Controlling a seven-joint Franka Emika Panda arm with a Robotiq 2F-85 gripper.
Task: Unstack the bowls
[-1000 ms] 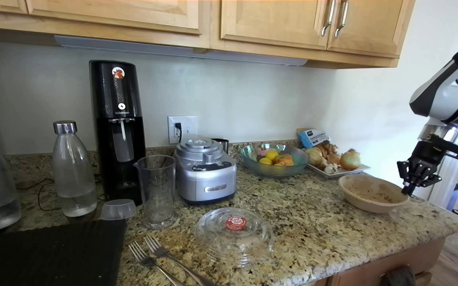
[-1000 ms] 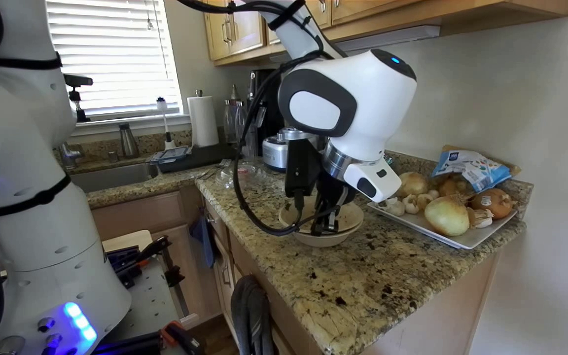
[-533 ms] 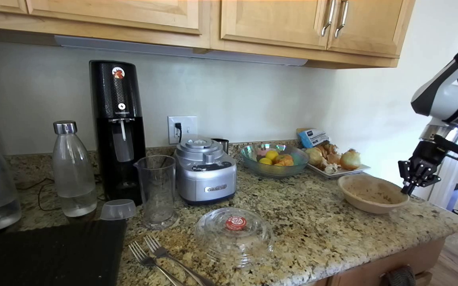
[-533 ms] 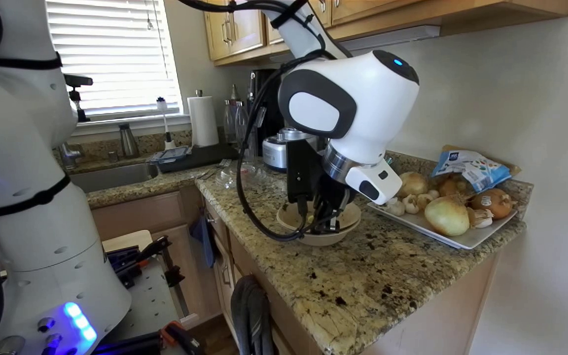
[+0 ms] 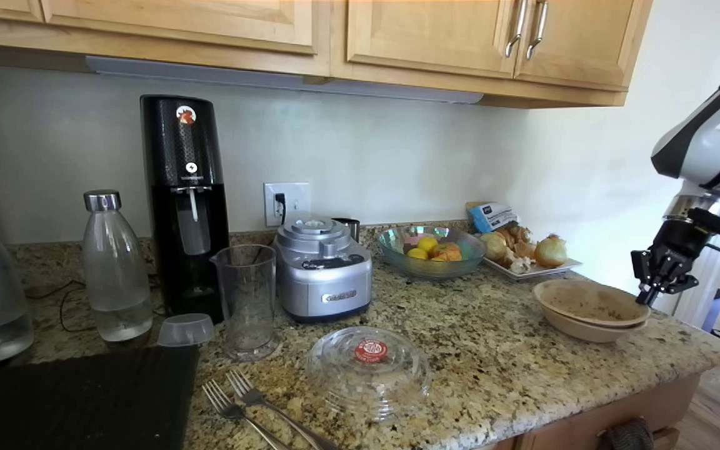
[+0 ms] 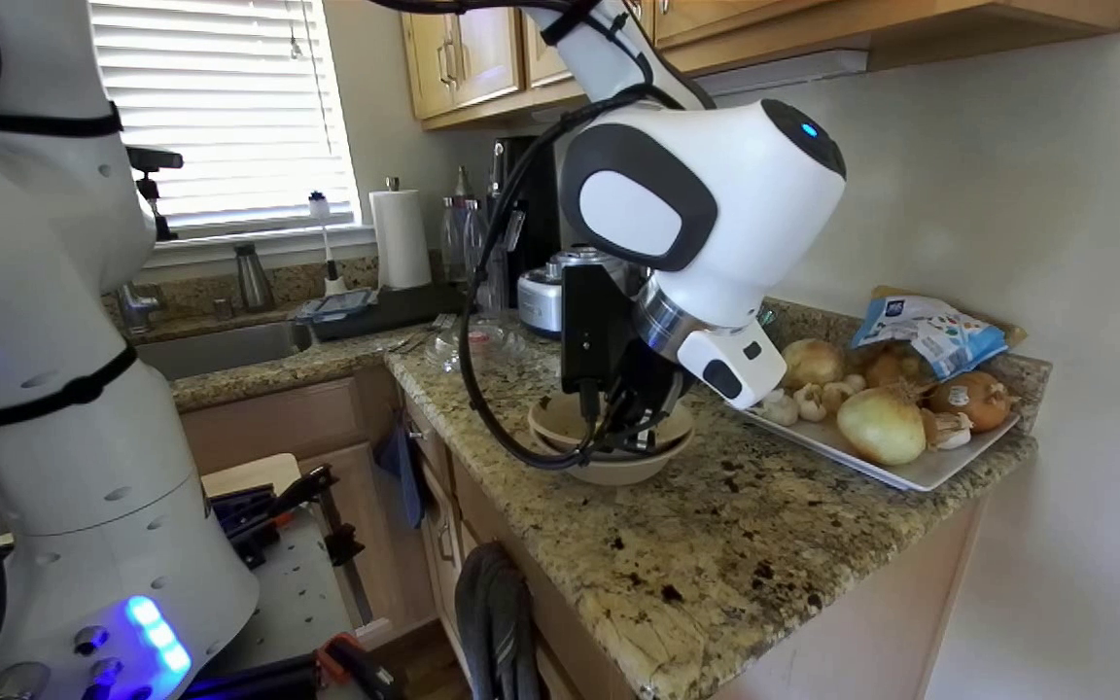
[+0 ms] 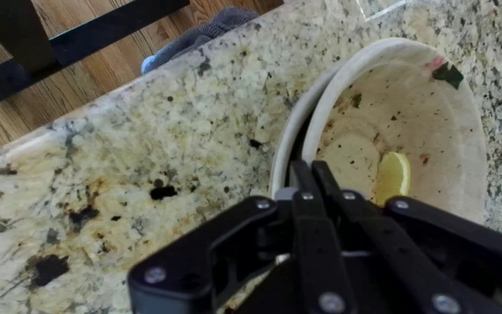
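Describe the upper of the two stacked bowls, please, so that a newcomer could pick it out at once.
On the stone counter, near the white plate of onions, the upper tan bowl is nested in a matching lower bowl. The claw grips the upper one's rim. Unlike the lower bowl, it openly shows its flecked inside, with a lemon wedge.

I had forearm sloping down in both exterior views, wrist bent at its lower end, jaws pointing down at slant. Wrist view showed me jaws nearly together, side by side, narrow gap between. Blue lights glowed on base.
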